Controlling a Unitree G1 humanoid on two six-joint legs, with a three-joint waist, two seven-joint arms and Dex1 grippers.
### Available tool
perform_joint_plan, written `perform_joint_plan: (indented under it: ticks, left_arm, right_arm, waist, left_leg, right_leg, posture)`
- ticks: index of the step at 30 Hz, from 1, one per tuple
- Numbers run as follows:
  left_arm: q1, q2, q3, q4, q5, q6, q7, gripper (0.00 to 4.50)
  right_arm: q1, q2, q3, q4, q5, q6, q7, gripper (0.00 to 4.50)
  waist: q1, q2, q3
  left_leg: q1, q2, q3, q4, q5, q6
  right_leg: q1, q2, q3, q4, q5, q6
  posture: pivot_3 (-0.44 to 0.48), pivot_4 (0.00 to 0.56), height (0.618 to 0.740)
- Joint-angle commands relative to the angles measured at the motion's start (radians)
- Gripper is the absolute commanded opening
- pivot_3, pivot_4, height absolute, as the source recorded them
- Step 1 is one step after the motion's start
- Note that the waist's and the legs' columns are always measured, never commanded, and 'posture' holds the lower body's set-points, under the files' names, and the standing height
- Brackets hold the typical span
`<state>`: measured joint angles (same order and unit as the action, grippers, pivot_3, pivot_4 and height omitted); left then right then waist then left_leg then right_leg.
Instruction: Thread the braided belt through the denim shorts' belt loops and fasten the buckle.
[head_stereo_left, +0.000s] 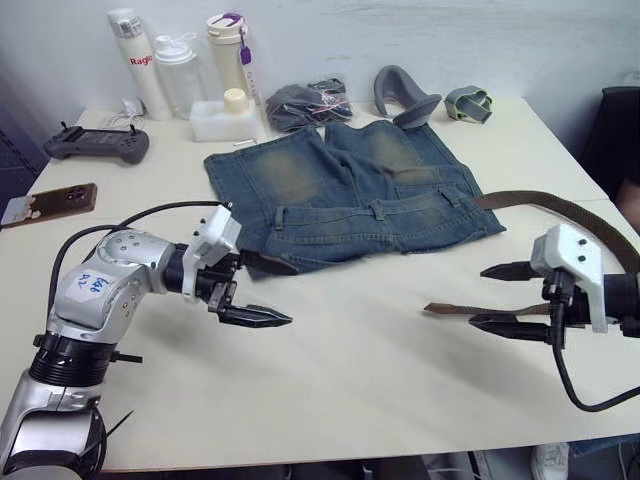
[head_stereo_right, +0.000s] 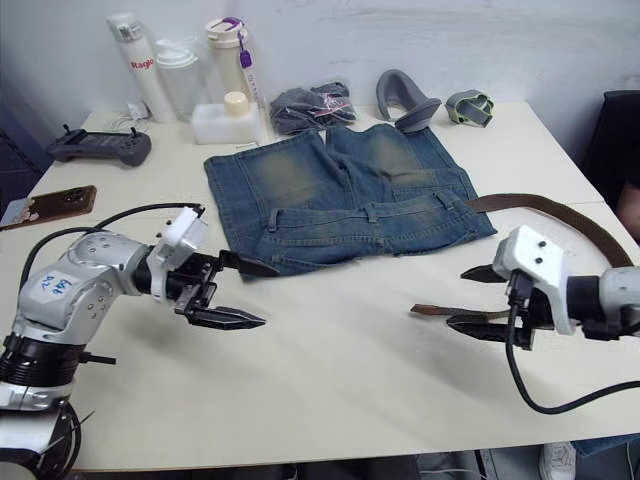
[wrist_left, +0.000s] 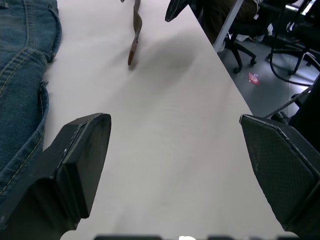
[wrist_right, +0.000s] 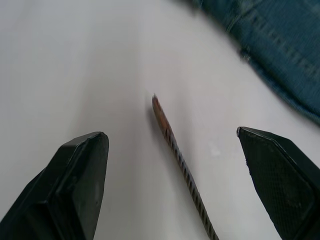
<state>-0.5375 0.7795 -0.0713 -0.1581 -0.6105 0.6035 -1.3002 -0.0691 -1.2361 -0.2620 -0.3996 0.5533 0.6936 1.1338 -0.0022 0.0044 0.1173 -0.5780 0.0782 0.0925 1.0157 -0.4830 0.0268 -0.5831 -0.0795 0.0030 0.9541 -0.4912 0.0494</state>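
Nearest the table's front edge: both arms hovered low over bare tabletop (head_stereo_left: 350, 380), each facing inward toward the other.
Left gripper (head_stereo_left: 252, 303): fingers spread wide, nothing between them; it sat just off the waistband corner of the denim shorts (head_stereo_left: 340, 190), probably placed to steady or lift that edge for threading.
Right gripper (head_stereo_left: 510, 298): also wide and empty; in the right wrist view the plain brown tip (wrist_right: 161, 112) ran up between its fingers without touching either, so it looked lined up for a pinch on the tip (judgement, not seen).
Braided belt (head_stereo_left: 560, 208): free end lay flat on the table before the right gripper; the strap curved back around the right side of the shorts toward the table's far right edge. Buckle not made out.
Shorts: spread flat mid-table, waistband toward the robot, legs away, which suits feeding the belt from the near side.
Belt loops (head_stereo_left: 380, 210): upright on the waistband, those at the middle and left still empty; the strap already ran into its right end.
Far edge: bottles (head_stereo_left: 180, 65), a dark bundle in a clear bag (head_stereo_left: 305, 102), grey items, a controller (head_stereo_left: 97, 146) and phone (head_stereo_left: 50, 203) at left, well clear of the work.
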Motion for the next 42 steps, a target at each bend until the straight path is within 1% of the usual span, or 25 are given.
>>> perform_joint_plan:
  ticks: [1, 5, 6, 7, 9, 12, 13, 14, 15, 17, 19, 22, 23, 26, 30, 32, 33, 36, 40, 41, 42]
  left_arm:
    - [-0.018, -0.045, 0.007, -0.046, -0.001, -0.002, 0.06, 4.5]
    - [-0.025, -0.126, -0.001, -0.018, 0.042, -0.046, 0.137, 4.5]
    - [-0.027, -0.148, 0.004, -0.017, 0.044, -0.051, 0.158, 4.5]
    - [-0.026, -0.169, 0.005, -0.013, 0.051, -0.065, 0.177, 4.5]
    - [-0.026, -0.195, 0.003, -0.007, 0.07, -0.091, 0.203, 4.5]
    - [-0.022, -0.246, 0.008, -0.001, 0.078, -0.12, 0.248, 4.5]
    - [-0.02, -0.262, 0.009, 0.0, 0.079, -0.126, 0.262, 4.5]
    - [-0.021, -0.284, 0.015, 0.003, 0.07, -0.127, 0.276, 4.5]
    - [-0.022, -0.306, 0.021, 0.002, 0.051, -0.121, 0.286, 4.5]
    - [-0.036, -0.366, 0.038, 0.01, 0.017, -0.108, 0.323, 4.5]
    - [-0.045, -0.398, 0.037, 0.012, 0.004, -0.09, 0.338, 4.5]
    - [-0.065, -0.45, 0.007, 0.035, 0.017, -0.066, 0.373, 4.5]
    - [-0.075, -0.481, -0.011, 0.049, 0.025, -0.063, 0.392, 4.5]
    - [-0.094, -0.561, -0.047, 0.065, 0.027, -0.046, 0.432, 4.5]
    - [-0.104, -0.62, -0.068, 0.078, 0.017, -0.031, 0.445, 4.5]
    - [-0.094, -0.644, -0.086, 0.09, 0.027, -0.045, 0.438, 3.91]
    - [-0.091, -0.656, -0.082, 0.094, 0.017, -0.044, 0.435, 3.73]
    - [-0.101, -0.669, -0.051, 0.099, -0.021, -0.027, 0.422, 2.35]
    - [-0.104, -0.653, -0.045, 0.095, -0.05, -0.012, 0.372, 0.5]
    - [-0.106, -0.652, -0.046, 0.1, -0.049, -0.014, 0.367, 0.12]
    - [-0.108, -0.652, -0.046, 0.105, -0.049, -0.017, 0.363, 0.02]
  right_arm:
    - [-0.018, -0.032, 0.101, 0.065, -0.115, -0.067, 0.007, 4.37]
    - [-0.146, 0.043, 0.219, 0.163, -0.192, -0.1, -0.039, 4.37]
    - [-0.157, 0.051, 0.24, 0.177, -0.206, -0.105, -0.029, 3.84]
    - [-0.16, 0.053, 0.26, 0.195, -0.225, -0.128, -0.017, 3.5]
    - [-0.166, 0.057, 0.281, 0.223, -0.248, -0.158, -0.003, 2.51]
    - [-0.183, 0.066, 0.264, 0.258, -0.232, -0.178, 0.022, 0.92]
    - [-0.191, 0.069, 0.249, 0.263, -0.212, -0.172, 0.034, 0.43]
    - [-0.202, 0.072, 0.229, 0.263, -0.182, -0.157, 0.049, 0.05]
    - [-0.216, 0.075, 0.206, 0.258, -0.142, -0.134, 0.066, 0.05]
    - [-0.263, 0.101, 0.15, 0.212, -0.008, -0.039, 0.094, 0.05]
    - [-0.3, 0.127, 0.124, 0.156, 0.091, 0.043, 0.097, 0.05]
    - [-0.359, 0.18, 0.107, 0.061, 0.227, 0.154, 0.055, 0.05]
    - [-0.375, 0.199, 0.109, 0.026, 0.266, 0.188, 0.034, 0.05]
    - [-0.398, 0.245, 0.116, -0.036, 0.315, 0.239, -0.032, 0.05]
    - [-0.401, 0.278, 0.112, -0.065, 0.335, 0.262, -0.089, 0.05]
    - [-0.383, 0.283, 0.106, -0.075, 0.344, 0.267, -0.104, 0.0]
    - [-0.369, 0.282, 0.102, -0.079, 0.341, 0.265, -0.111, 0.0]
    - [-0.322, 0.277, 0.089, -0.087, 0.325, 0.252, -0.132, 0.0]
    - [-0.269, 0.285, 0.054, -0.096, 0.316, 0.234, -0.176, 0.0]
    - [-0.257, 0.295, 0.042, -0.094, 0.302, 0.214, -0.193, 0.0]
    - [-0.245, 0.302, 0.034, -0.093, 0.284, 0.189, -0.204, 0.0]
  waist:
    - [0.004, 0.0, 0.0]
    - [0.002, 0.0, 0.0]
    - [0.001, 0.0, 0.0]
    - [0.001, 0.0, 0.0]
    - [0.004, 0.0, 0.0]
    - [0.002, 0.0, 0.0]
    - [0.002, 0.0, 0.0]
    - [0.002, 0.0, 0.0]
    - [0.002, 0.001, 0.0]
    - [0.002, 0.001, 0.0]
    - [0.002, 0.0, 0.0]
    - [0.004, 0.0, 0.0]
    - [0.006, 0.0, 0.0]
    - [0.014, 0.0, 0.0]
    - [0.02, 0.0, 0.0]
    - [0.023, 0.0, 0.0]
    - [0.025, 0.0, 0.0]
    - [0.028, 0.0, 0.0]
    - [0.026, 0.0, 0.0]
    - [0.025, 0.0, 0.0]
    - [0.026, 0.0, 0.0]
  left_leg:
    - [0.0, 0.0, 0.0, 0.0, 0.0, 0.0]
    - [0.0, -0.001, 0.001, 0.001, 0.0, 0.001]
    - [0.0, -0.001, 0.001, 0.001, 0.0, 0.001]
    - [0.0, -0.001, 0.002, 0.001, 0.001, 0.001]
    - [0.0, -0.001, 0.0, 0.001, 0.001, 0.0]
    - [0.0, -0.001, 0.0, 0.001, 0.001, 0.0]
    - [0.0, -0.001, 0.0, 0.001, 0.001, 0.0]
    - [0.0, -0.001, 0.0, 0.001, 0.001, 0.0]
    - [0.0, -0.001, 0.001, 0.001, 0.001, 0.0]
    - [0.0, -0.001, 0.001, 0.001, 0.001, 0.0]
    - [0.0, -0.001, 0.0, 0.001, 0.001, -0.001]
    - [0.001, 0.0, -0.002, 0.001, 0.002, -0.002]
    - [0.001, 0.0, -0.003, 0.001, 0.002, -0.003]
    - [0.0, 0.0, -0.003, 0.0, 0.003, -0.004]
    - [0.0, -0.001, -0.002, 0.001, 0.003, -0.004]
    - [0.0, -0.001, -0.001, 0.001, 0.004, -0.004]
    - [0.0, -0.001, -0.001, 0.001, 0.004, -0.004]
    - [-0.001, -0.001, -0.002, 0.0, 0.004, -0.004]
    - [-0.001, -0.001, -0.002, 0.0, 0.004, -0.004]
    - [-0.001, -0.001, -0.002, 0.0, 0.004, -0.004]
    - [-0.001, -0.001, -0.002, 0.0, 0.004, -0.004]
  right_leg:
    - [0.0, 0.0, 0.0, 0.0, 0.0, 0.0]
    - [0.0, 0.0, 0.001, 0.001, 0.002, 0.003]
    - [0.0, 0.0, 0.002, 0.001, 0.003, 0.005]
    - [0.0, 0.0, 0.002, 0.001, 0.003, 0.006]
    - [-0.001, 0.0, 0.002, 0.001, 0.003, 0.006]
    - [-0.001, 0.0, 0.002, 0.002, 0.011, 0.021]
    - [-0.001, 0.0, 0.002, 0.001, 0.011, 0.021]
    - [-0.001, 0.0, 0.002, 0.002, 0.011, 0.021]
    - [-0.001, 0.0, 0.002, 0.002, 0.011, 0.02]
    - [-0.001, 0.0, 0.002, 0.002, 0.011, 0.02]
    - [-0.001, 0.0, 0.002, 0.003, 0.011, 0.021]
    - [0.0, 0.001, 0.002, 0.002, 0.012, 0.023]
    - [0.0, 0.001, 0.001, 0.002, 0.012, 0.023]
    - [0.0, 0.0, 0.001, 0.002, 0.012, 0.023]
    - [0.0, 0.0, 0.002, 0.0, 0.012, 0.022]
    - [0.0, 0.0, 0.002, 0.0, 0.012, 0.022]
    - [0.0, 0.0, 0.002, 0.0, 0.012, 0.022]
    - [0.001, 0.0, 0.001, -0.001, 0.012, 0.022]
    - [0.001, 0.0, 0.002, -0.001, 0.012, 0.022]
    - [0.001, 0.0, 0.002, -0.001, 0.012, 0.022]
    - [0.001, 0.0, 0.002, -0.001, 0.012, 0.022]
  posture:
    - [0.0, 0.15, 0.631]
    - [0.0, 0.15, 0.631]
    - [0.0, 0.15, 0.631]
    - [0.0, 0.15, 0.631]
    - [0.0, 0.15, 0.631]
    - [0.0, 0.15, 0.631]
    - [0.0, 0.15, 0.631]
    - [0.0, 0.15, 0.631]
    - [0.0, 0.15, 0.631]
    - [0.0, 0.15, 0.631]
    - [0.0, 0.15, 0.631]
    - [0.0, 0.15, 0.631]
    - [0.0, 0.15, 0.631]
    - [0.0, 0.15, 0.631]
    - [0.0, 0.15, 0.631]
    - [0.0, 0.15, 0.631]
    - [0.0, 0.15, 0.631]
    - [0.0, 0.15, 0.631]
    - [0.0, 0.15, 0.631]
    - [0.0, 0.15, 0.631]
    - [0.0, 0.15, 0.631]
